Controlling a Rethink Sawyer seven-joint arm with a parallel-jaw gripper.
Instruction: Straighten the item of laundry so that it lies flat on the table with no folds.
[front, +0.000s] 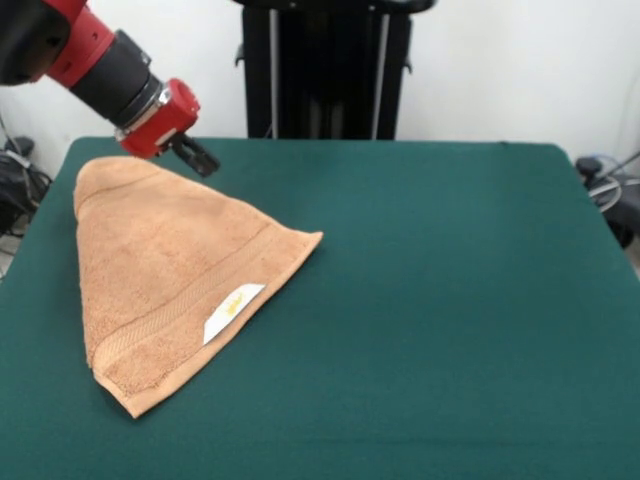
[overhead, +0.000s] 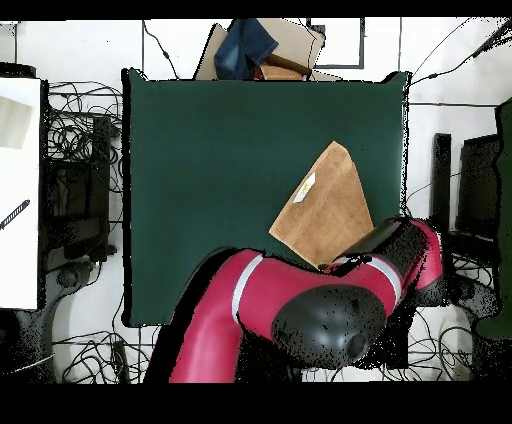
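Towel (front: 170, 275), light orange-tan terry, lies on the dark green table (front: 450, 300), folded into a rough triangle. In the front view it fills the table's nine o'clock side: one rounded corner points toward eleven o'clock, a second corner reaches toward the table's middle, and a third points toward seven o'clock, close to the near edge. A woven border band runs along the side between the second and third corners, and a white label (front: 232, 311) with a yellow mark lies flat on top of the cloth beside that band. The surface looks smooth, but the triangular outline shows that part of the towel is doubled over.

A red and black arm (front: 95, 55) comes down from ten o'clock in the front view. Its gripper (front: 195, 155) hangs just beside the towel's rounded far corner, at about the corner's two o'clock. The claw is closed and does not touch the cloth.

In the overhead view the towel (overhead: 322, 208) sits toward four o'clock on the table (overhead: 200, 180), and the arm (overhead: 300, 300) covers its lower corner.
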